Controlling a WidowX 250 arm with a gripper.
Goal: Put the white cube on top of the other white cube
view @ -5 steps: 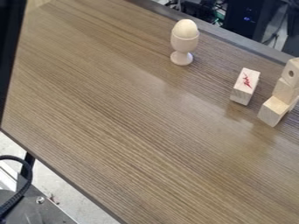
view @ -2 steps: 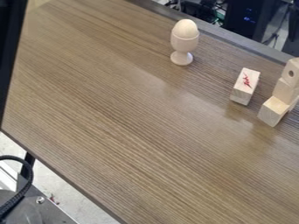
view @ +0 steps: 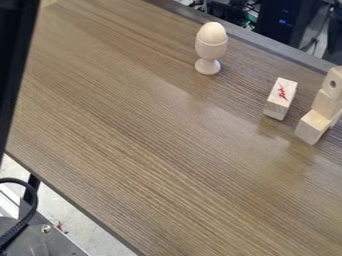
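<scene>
Brown wood-grain table [view: 153, 150], dark strip [view: 267, 47] along far edge, soft glare at right. Task cubes: pale blocks at right edge, one with a hole [view: 333, 84] atop a plain one [view: 325, 104], another block [view: 312, 128] at their foot. Red-marked block [view: 280, 97] just left; egg in cup [view: 211, 42] farther back. Cables and computer gear [view: 284, 20] beyond. Metal plate [view: 57, 242], black cable [view: 30, 212] lower left. Can't tell gripper's finger state.
</scene>
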